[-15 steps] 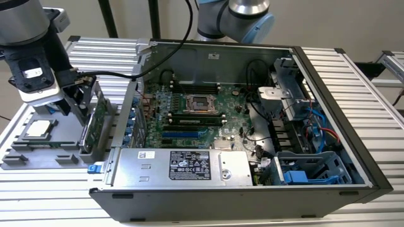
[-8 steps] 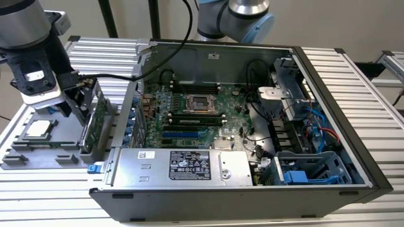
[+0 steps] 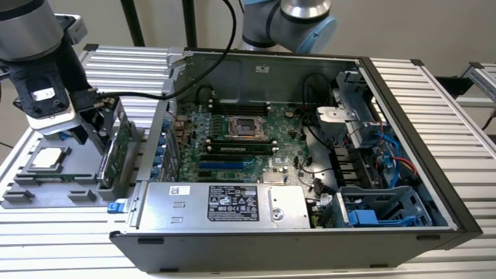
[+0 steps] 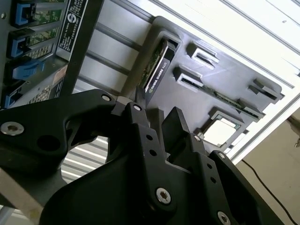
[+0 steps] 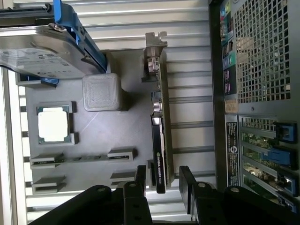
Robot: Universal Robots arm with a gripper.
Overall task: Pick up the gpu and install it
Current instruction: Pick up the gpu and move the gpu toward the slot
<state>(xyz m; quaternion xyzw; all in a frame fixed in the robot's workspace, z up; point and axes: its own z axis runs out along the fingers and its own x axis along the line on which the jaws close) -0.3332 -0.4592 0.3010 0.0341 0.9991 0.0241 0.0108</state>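
Up close in both wrist views, the black gripper (image 5: 164, 177), its two fingers (image 5: 140, 180) spread apart and gripping nothing. Between those fingers, the near end of the gpu (image 5: 159, 140), with a little gap on each side. Standing up on its thin edge in a slot of the gray tray (image 5: 93, 126), with the silver end bracket (image 5: 155, 47) at the end far from the fingers. On the same tray, a small square silver chip (image 5: 54, 126), flat in its own holder, well apart from the gpu. Near the chip, a gray block (image 5: 101, 91), and just past the block a silver hard drive (image 5: 37, 56) with a blue frame (image 5: 75, 33). Beside the tray, the back of the computer case (image 5: 262, 70), full of little holes. In the exterior view, the arm (image 3: 35, 35) down over the tray at the exterior view's left, with the gpu upright under it, close to the case wall. Case lying open, with a green board (image 3: 287, 157) inside, a silver power box (image 3: 232, 203) along the near side, and blue and red wires (image 3: 399, 160) toward the exterior view's right.
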